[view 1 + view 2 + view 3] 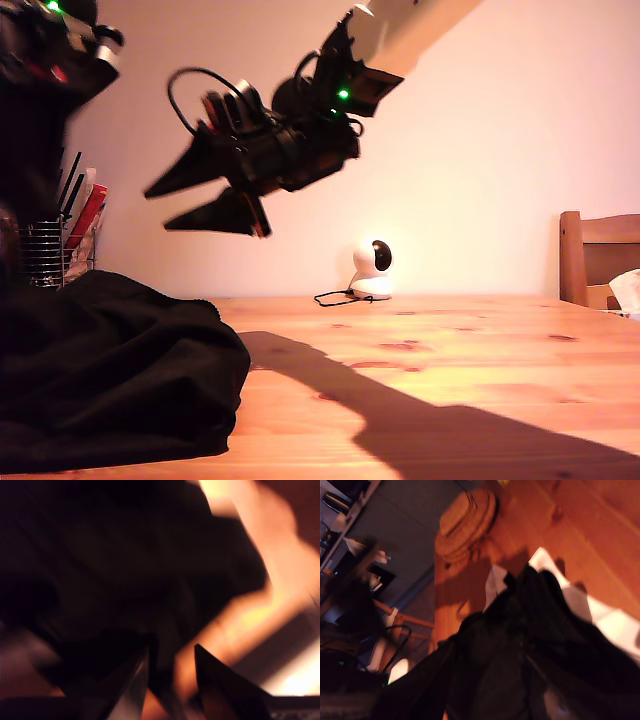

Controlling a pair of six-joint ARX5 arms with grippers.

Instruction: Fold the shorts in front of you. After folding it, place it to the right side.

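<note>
The black shorts [110, 380] lie heaped on the wooden table [450, 340] at the exterior view's left, and a dark column of cloth rises from them toward the arm at that view's top left [60, 45]. In the second wrist view the shorts [520, 645] hang close under the camera with a white band [570, 595] showing. My second gripper's fingers are hidden in the cloth. My first gripper [157, 210] hovers open in mid-air above the heap. Its fingers [171, 647] stand apart over the black shorts [115, 565], holding nothing.
A small white camera [375, 268] with a cable stands at the table's back. A wire holder with utensils [50, 250] is behind the shorts. A wooden chair [600, 255] shows at the exterior view's right. A woven round object [467, 522] lies on the table.
</note>
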